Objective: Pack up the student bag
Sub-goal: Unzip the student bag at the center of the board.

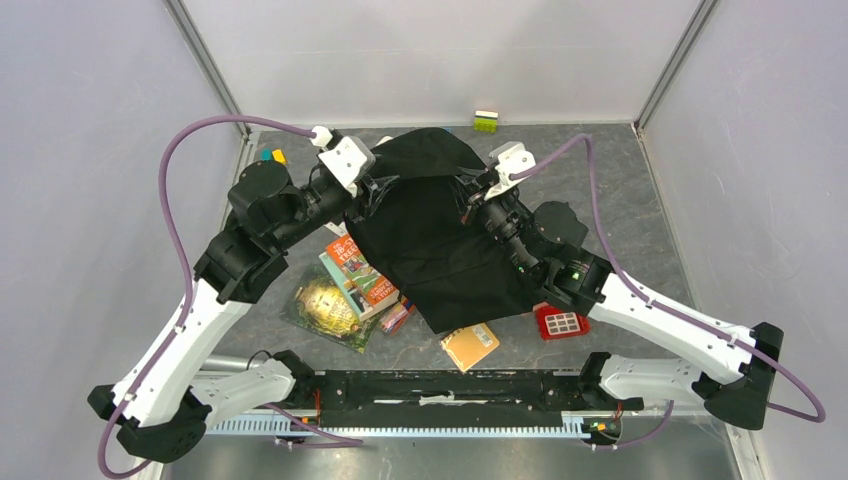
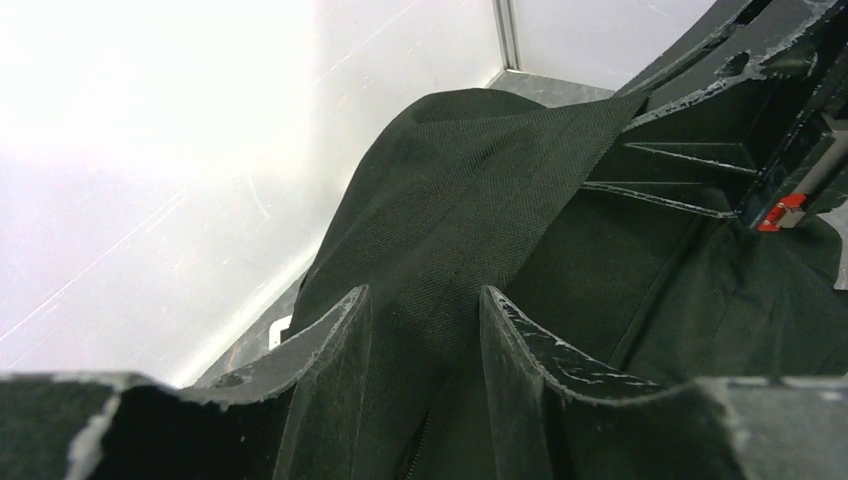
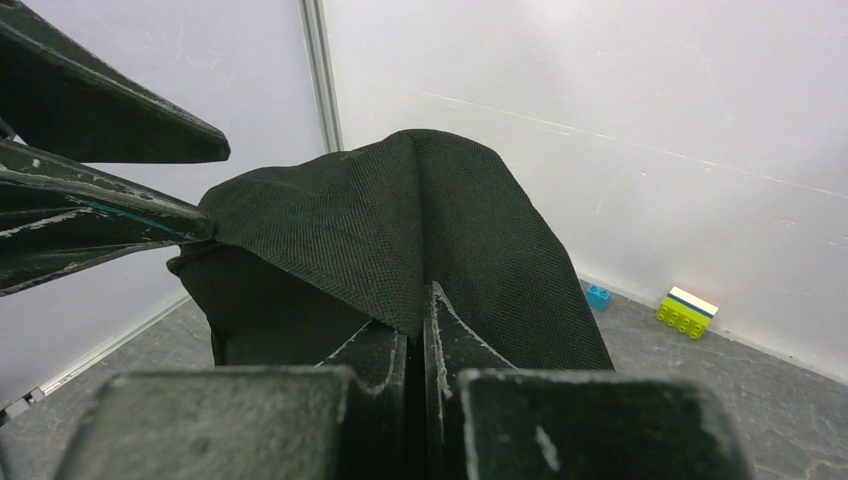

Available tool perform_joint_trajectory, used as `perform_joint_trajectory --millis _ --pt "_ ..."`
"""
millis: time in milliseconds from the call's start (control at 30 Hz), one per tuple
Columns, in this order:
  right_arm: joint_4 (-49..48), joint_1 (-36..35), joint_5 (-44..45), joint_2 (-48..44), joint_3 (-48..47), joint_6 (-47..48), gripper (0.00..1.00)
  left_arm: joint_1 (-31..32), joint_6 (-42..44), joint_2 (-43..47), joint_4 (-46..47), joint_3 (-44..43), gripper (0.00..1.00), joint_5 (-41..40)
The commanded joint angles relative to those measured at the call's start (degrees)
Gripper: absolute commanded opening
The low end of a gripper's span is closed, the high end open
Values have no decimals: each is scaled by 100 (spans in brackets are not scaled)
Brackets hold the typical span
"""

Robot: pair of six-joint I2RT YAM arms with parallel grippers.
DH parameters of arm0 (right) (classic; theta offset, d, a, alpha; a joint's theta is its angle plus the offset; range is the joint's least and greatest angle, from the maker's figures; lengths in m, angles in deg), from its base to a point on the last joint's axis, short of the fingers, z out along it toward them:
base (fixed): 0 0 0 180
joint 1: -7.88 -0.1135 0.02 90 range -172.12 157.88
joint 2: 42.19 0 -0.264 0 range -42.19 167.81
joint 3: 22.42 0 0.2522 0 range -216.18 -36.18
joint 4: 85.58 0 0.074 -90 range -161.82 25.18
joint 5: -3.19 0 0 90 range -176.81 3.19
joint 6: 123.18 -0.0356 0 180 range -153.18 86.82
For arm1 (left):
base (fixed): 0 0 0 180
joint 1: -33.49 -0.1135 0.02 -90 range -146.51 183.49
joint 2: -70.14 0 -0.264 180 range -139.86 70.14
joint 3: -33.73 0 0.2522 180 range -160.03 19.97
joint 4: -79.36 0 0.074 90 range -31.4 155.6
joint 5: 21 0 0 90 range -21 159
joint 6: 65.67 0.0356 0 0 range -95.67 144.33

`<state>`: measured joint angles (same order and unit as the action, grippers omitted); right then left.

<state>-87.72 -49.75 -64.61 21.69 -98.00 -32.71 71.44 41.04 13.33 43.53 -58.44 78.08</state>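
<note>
Right gripper (image 3: 420, 315) is clenched on a fold of the student bag (image 1: 430, 240), its fingers nearly meeting with black cloth rising from between them. Left gripper (image 2: 425, 300) has its jaws apart with a band of the bag's fabric running through the gap; whether they press it I cannot tell. The bag lies in the middle of the table (image 1: 640, 190), its far edge lifted between the 2 arms. From above it reads as 1 dark mass, so straps, zips and opening are hard to make out, and both sets of fingertips are lost against the cloth. Its left edge covers part of a stack of books (image 1: 355, 275). An orange notebook (image 1: 470, 345) and a red item (image 1: 560, 322) sit at its near edge. A green and yellow block (image 3: 686, 310) lies by the far wall
</note>
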Motion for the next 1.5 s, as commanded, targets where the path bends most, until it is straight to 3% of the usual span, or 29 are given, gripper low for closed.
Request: perform_joint_trajectory --millis 0,133,533,800,1133,1467 --pt "-258 10 -183 0 -348 13 0 -20 307 15 315 61 54 -302" --pt "-244 6 -189 21 -362 8 0 -25 367 -20 336 162 58 -366" --pt "-186 6 -240 90 -433 23 0 -25 385 -40 370 264 82 -239" --pt "-150 6 -253 119 -461 35 0 -25 412 -53 366 291 84 -203" --pt "-95 6 -230 152 -462 67 0 -24 166 85 449 290 51 -83" --pt "-73 5 -14 351 -744 769 0 -18 -19 307 355 163 2 109"
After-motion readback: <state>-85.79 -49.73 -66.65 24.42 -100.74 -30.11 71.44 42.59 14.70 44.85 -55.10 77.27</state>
